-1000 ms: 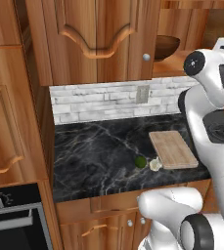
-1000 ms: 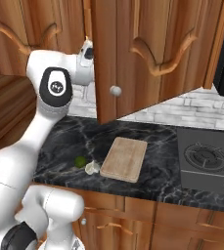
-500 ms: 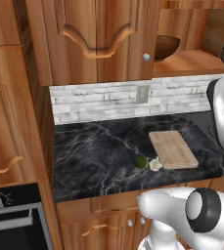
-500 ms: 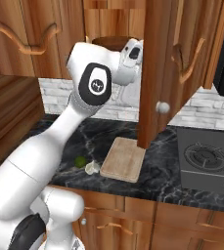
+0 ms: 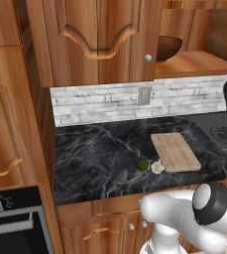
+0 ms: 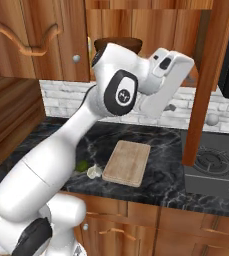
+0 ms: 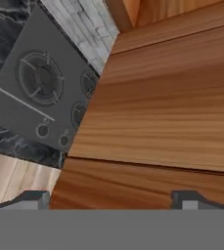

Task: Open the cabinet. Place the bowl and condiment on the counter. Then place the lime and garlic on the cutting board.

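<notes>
Two finger tips (image 7: 34, 199) sit wide apart at the bottom of your hand view, nothing between them; gripper (image 7: 111, 201) faces the wooden cabinet door (image 7: 172, 107), w/ the stove (image 7: 40, 93) off to one side below. Your right base view has the door (image 6: 212, 75) swung out over the stove, arm raised beside it. Bowl (image 5: 168, 47) sits on the open cabinet shelf (image 5: 197, 63). Lime (image 5: 142, 164) and garlic (image 5: 157, 166) lie on the counter (image 5: 95, 158), just beside the cutting board (image 5: 175, 151), not on it. Condiment: can't tell.
</notes>
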